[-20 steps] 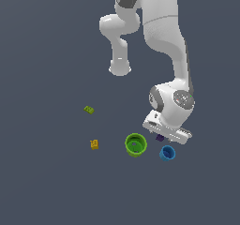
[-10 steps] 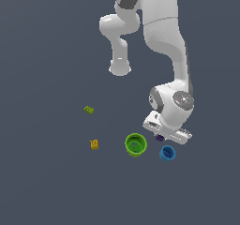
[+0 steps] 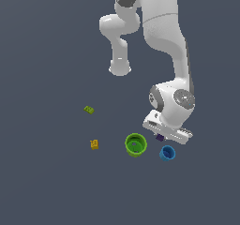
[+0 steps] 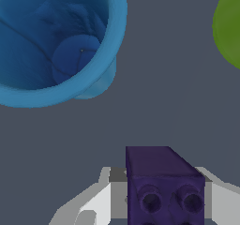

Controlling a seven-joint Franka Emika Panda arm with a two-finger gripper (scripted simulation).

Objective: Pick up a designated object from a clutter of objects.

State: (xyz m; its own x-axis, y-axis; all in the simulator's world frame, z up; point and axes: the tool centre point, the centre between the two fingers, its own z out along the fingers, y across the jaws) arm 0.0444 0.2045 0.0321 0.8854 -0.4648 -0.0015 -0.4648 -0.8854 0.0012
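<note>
The designated object, a small dark purple block [image 4: 164, 186] with studs, sits between my gripper's [image 4: 161, 198] two pale fingers [image 4: 105, 196], which press against its sides. In the exterior view the purple block [image 3: 160, 137] peeks out just under the white hand of my gripper [image 3: 161, 134]. It lies between the green cup [image 3: 136, 145] and the smaller blue cup [image 3: 167, 153]. Whether the block rests on the floor or hangs just above it I cannot tell.
The blue cup [image 4: 56, 41] stands open-mouthed close ahead of the fingers, and the green cup's rim [image 4: 227, 27] shows at the wrist picture's edge. A yellow block [image 3: 94, 144] and an olive-green brick [image 3: 88, 109] lie apart toward the exterior view's left.
Hardly anything has shifted; the hand stays low over the purple block between the two cups.
</note>
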